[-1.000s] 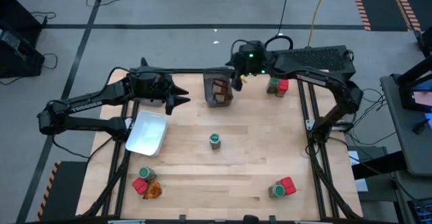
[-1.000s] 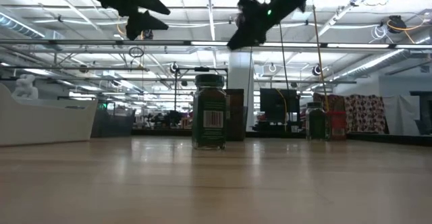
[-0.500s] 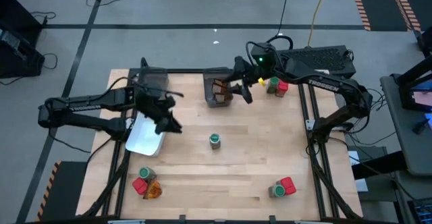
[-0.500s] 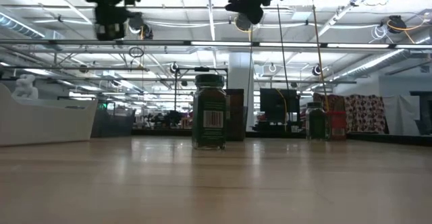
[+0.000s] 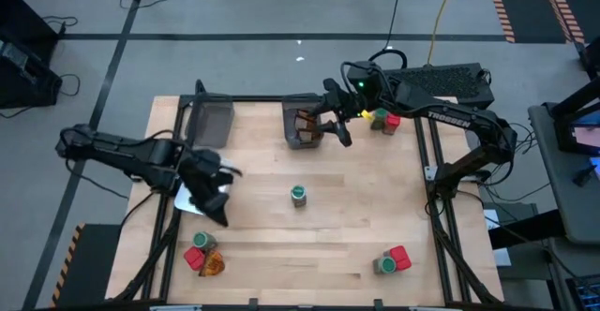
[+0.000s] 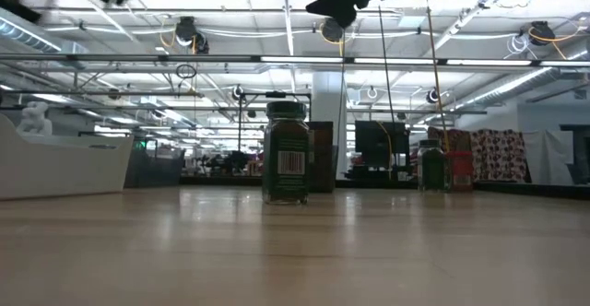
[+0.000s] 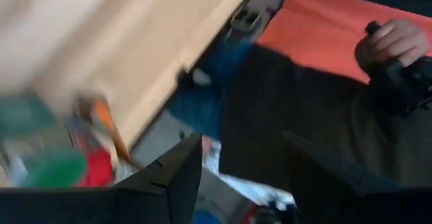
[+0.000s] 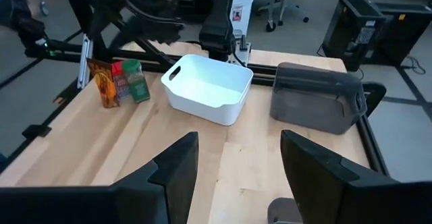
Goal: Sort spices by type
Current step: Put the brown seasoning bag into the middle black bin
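A green-lidded jar (image 5: 298,195) stands on its base mid-table, seen close in the low view (image 6: 286,152). Brown-orange packets (image 5: 304,123) stand in the far dark bin (image 5: 292,140). Mixed clusters sit near-left: jar (image 5: 200,241), red container (image 5: 194,258), packet (image 5: 213,265). Another is near-right: red container (image 5: 399,255), jar (image 5: 386,265). A third is far-right: jar (image 5: 378,119), red container (image 5: 393,119). My left gripper (image 5: 217,195) hovers open above the white tray (image 5: 185,199); its wrist view (image 7: 243,177) is blurred. My right gripper (image 5: 338,128) hangs open and high beside the packet bin, also (image 8: 236,163).
An empty dark bin (image 5: 211,120) stands at the far left, seen from the right wrist too (image 8: 317,106) beside the tray (image 8: 209,86). Bare wood lies around the middle jar. A person's hand (image 7: 391,42) shows beyond the table's edge in the left wrist view.
My left gripper has swung from beside the empty far-left bin toward the near edge, over the white tray, turning as it went. My right gripper has risen from over the packet bin, shifted slightly right, then held still. No spice has moved.
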